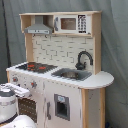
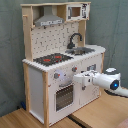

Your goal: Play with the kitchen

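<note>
The kitchen (image 1: 60, 95) (image 2: 37, 80) is a white and light-wood toy. It has a black stovetop (image 1: 35, 66) (image 2: 52, 59) with red burners, a black faucet (image 1: 84, 59) (image 2: 75, 40) over a sink (image 1: 70, 74) (image 2: 82, 50), a tile-patterned back, a hood (image 1: 39, 27) (image 2: 48, 20) and a microwave (image 1: 70, 23) (image 2: 75, 11). My gripper (image 1: 22, 91) (image 2: 76, 78) is on a white arm. It reaches to the front panel at knob height, just above the oven door (image 1: 27, 107) (image 2: 64, 96). I cannot tell whether it touches a knob.
The kitchen stands on a wooden tabletop (image 2: 100, 115). A grey-green curtain (image 1: 115, 50) (image 2: 10, 50) hangs behind it. The arm's white body (image 1: 7, 102) (image 2: 110, 81) fills the space in front of the oven side.
</note>
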`<state>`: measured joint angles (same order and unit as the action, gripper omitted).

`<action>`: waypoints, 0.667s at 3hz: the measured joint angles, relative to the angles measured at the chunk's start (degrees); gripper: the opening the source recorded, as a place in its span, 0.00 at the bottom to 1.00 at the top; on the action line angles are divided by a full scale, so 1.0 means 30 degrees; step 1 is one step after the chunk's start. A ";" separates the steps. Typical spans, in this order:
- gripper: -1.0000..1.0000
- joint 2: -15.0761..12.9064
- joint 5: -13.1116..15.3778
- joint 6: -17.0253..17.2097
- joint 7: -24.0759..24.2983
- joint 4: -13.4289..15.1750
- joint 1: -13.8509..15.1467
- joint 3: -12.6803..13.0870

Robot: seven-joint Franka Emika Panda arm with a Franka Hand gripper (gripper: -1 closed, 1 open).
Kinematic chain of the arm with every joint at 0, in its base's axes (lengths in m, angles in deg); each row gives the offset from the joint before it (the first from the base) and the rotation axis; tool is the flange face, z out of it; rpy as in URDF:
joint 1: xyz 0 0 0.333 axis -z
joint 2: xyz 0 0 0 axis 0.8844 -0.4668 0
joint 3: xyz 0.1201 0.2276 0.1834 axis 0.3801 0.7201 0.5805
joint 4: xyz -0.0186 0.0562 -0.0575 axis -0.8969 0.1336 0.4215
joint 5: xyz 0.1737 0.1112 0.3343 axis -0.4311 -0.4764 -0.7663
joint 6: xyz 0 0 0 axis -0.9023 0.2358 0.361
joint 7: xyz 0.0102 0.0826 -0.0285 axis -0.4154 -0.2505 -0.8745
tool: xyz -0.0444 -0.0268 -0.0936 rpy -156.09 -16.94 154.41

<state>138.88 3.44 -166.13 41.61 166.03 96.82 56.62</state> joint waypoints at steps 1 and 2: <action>1.00 -0.0001 -0.0012 0.1442 0.0478 -0.0025 -0.1304 0.0000; 1.00 -0.0002 -0.0018 0.2927 0.0675 -0.0275 -0.2596 -0.0003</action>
<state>138.87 3.38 -157.35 43.63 165.21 89.03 56.61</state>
